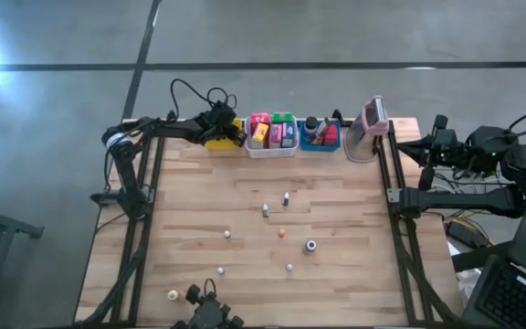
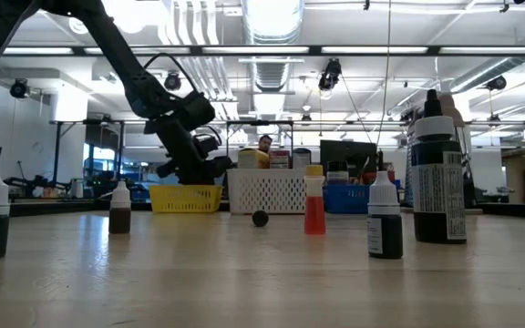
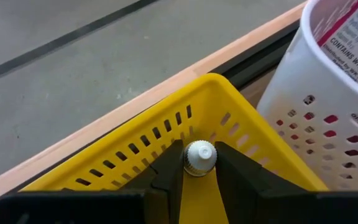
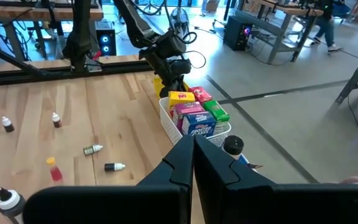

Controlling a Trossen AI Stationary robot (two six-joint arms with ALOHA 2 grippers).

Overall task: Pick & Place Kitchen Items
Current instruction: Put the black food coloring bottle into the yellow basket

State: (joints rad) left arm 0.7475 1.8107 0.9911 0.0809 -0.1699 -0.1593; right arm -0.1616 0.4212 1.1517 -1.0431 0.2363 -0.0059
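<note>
Nearest the low camera, small dropper bottles stood scattered on the worktop [image 1: 199,219]: a tall dark bottle [image 2: 437,169], a short dark one [image 2: 386,217], an orange one [image 2: 313,202] and a brown one [image 2: 120,209], with more little bottles lying or standing across the middle in the high view. These were the items not yet sorted. Farther back, along the far edge, sat the yellow bin [image 3: 135,130], the white bin [image 1: 270,146] filled with coloured packets [image 4: 194,112], and the blue bin [image 1: 320,139]. Your left claw [image 3: 199,180] was over the yellow bin, clenched on a small white-capped bottle [image 3: 200,155], its cap showing between the two fingers. You were, I judge, at the placing step. To do it well, you needed to lower the bottle inside the yellow walls, away from the near rim and the neighbouring white bin, and release only once it was low enough not to bounce out or tip over the edge. Then lift straight up before swinging back for the next bottle. Your right claw [image 4: 193,152] waited off the worktop's right side, fingers pressed together and carrying nothing.
</note>
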